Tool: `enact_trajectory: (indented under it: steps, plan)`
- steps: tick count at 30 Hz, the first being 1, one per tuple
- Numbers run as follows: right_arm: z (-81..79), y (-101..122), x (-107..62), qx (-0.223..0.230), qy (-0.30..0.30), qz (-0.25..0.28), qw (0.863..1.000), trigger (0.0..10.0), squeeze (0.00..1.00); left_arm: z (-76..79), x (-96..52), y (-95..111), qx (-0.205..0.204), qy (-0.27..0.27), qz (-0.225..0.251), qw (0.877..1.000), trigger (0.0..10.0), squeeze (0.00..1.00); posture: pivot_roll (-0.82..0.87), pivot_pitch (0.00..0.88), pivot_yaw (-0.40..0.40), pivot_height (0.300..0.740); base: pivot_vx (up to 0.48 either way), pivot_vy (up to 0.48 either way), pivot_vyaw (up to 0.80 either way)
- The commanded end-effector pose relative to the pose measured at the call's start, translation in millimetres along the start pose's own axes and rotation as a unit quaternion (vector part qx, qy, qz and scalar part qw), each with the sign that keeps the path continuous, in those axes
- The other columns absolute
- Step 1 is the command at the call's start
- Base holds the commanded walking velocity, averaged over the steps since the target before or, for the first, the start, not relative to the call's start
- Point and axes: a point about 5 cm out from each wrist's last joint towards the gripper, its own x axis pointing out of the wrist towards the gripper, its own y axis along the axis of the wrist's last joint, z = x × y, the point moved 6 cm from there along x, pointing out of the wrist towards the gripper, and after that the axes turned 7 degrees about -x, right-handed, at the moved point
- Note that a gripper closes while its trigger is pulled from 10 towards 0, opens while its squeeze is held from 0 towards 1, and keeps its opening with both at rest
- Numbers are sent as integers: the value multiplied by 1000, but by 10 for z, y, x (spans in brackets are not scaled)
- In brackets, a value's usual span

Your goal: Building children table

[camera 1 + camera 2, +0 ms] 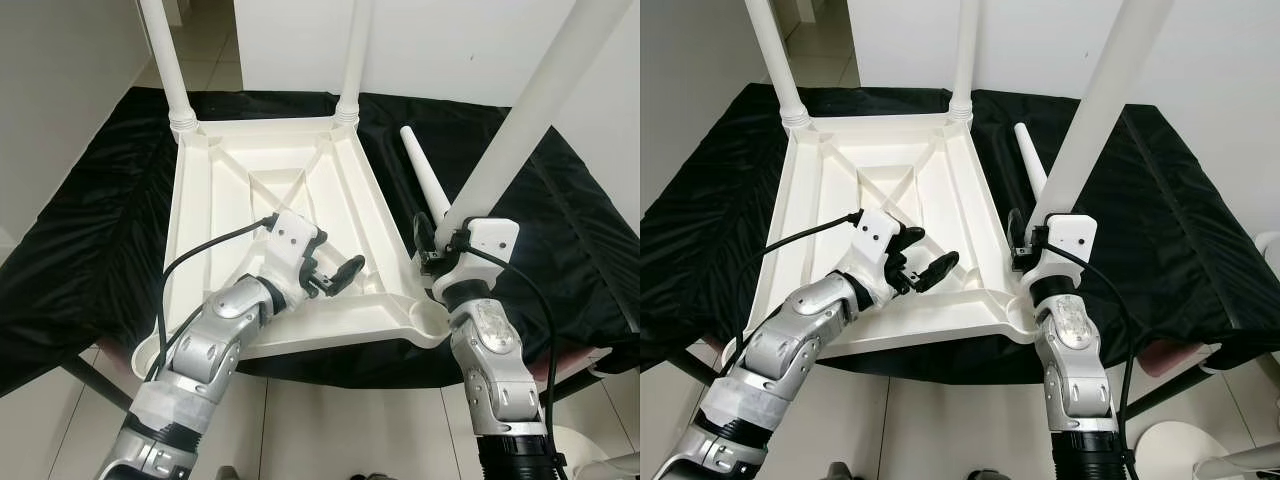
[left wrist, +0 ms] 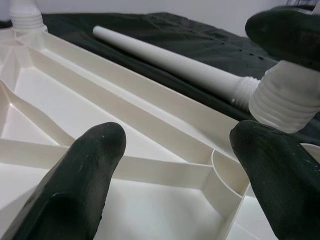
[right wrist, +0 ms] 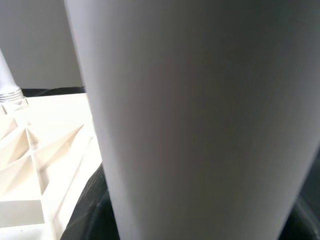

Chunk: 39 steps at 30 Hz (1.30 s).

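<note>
A white plastic table [image 1: 220, 200] lies upside down on black cloth. Two legs [image 1: 165, 60] [image 1: 352, 60] stand in its far corners. My right gripper [image 1: 440, 245] is shut on a third leg [image 1: 530, 120], which leans up to the right. That leg's threaded end [image 2: 285, 100] is at the near right corner socket [image 2: 227, 170]; whether it sits in it I cannot tell. A fourth leg [image 1: 425, 175] lies loose on the cloth beside the table's right edge. My left gripper [image 1: 333, 270] hangs open over the underside near that corner, holding nothing.
The black cloth [image 1: 90, 230] covers a low surface that ends just in front of me, with tiled floor [image 1: 330, 420] below. White walls stand behind and to the left. A round white object [image 1: 590, 455] is on the floor at the near right.
</note>
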Motion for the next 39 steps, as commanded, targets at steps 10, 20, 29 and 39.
enact_trajectory:
  steps: [10,20,29,39]
  plan:
    - [-62,-106,-97,-26,41,-19,999,10000,0,160,-175,-154,53,-35,-18,998,10000,0,-5,74,-20,740,0,0,0]
    - [-71,-175,-140,-31,50,-25,998,10000,0,279,-284,-171,55,-87,-24,994,10000,0,10,63,-28,740,0,0,0]
    - [-115,-215,-260,-22,68,-22,997,10000,0,247,-322,-171,79,-86,-22,993,10000,0,10,55,-27,740,0,0,0]
    - [-110,-291,-399,-25,80,-33,996,10000,0,320,-372,-203,72,-110,-33,991,10000,0,6,49,-27,740,0,0,0]
